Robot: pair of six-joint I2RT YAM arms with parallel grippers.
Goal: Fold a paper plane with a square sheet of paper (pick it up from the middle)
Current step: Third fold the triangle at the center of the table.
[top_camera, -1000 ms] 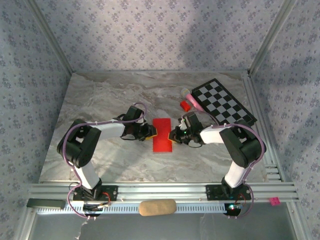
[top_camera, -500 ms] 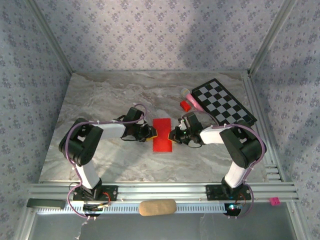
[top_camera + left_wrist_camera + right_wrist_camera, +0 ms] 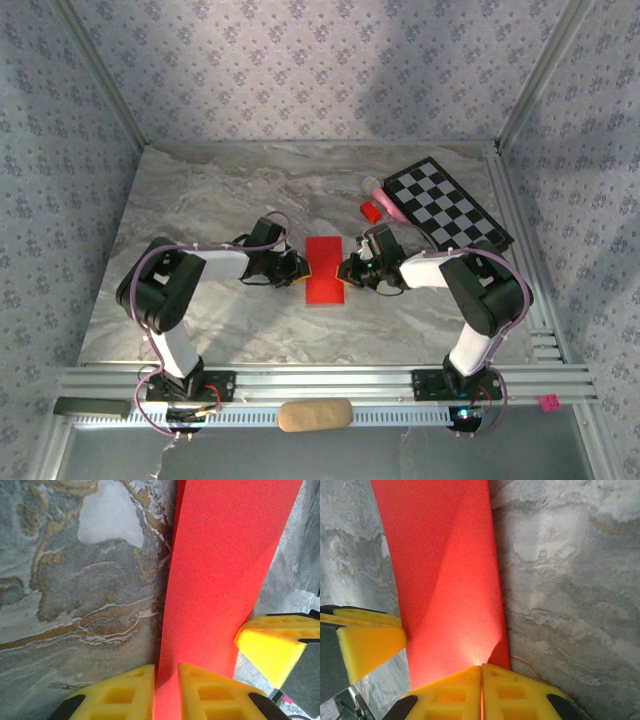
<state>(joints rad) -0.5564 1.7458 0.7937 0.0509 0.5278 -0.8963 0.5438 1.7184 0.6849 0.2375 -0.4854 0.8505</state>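
1. The thin bright red sheet of paper [image 3: 324,270] lies flat on the grey marble-patterned desk [image 3: 200,200], near the middle, between the two arms. In the top view it shows as a narrow upright rectangle, longer than it is wide.
2. The left hand [image 3: 297,268] sits low at the left long edge of the paper. The right hand [image 3: 348,272] sits low at the right long edge, directly opposite.
3. In the left wrist view, the left hand [image 3: 166,690] has its yellow fingers [image 3: 120,697] set narrow. A slim gap separates them, and the red paper [image 3: 220,570] shows through that gap. The paper's left edge runs straight toward the gap. Contact between pads and paper cannot be confirmed.
4. The same view shows one yellow finger of the right hand [image 3: 272,645] at the paper's far edge.
5. In the right wrist view, the right hand [image 3: 481,685] has its fingers pressed together, with only a thin seam between them. The tips meet the near edge of the paper [image 3: 445,580]. Nothing is seen clamped in the seam.
6. The same view shows a yellow finger of the left hand [image 3: 367,642] touching the opposite edge.
7. A black-and-white chequered board [image 3: 448,205] lies at the far right of the desk. A small red block [image 3: 371,210] lies just beside its left corner, apart from the paper.
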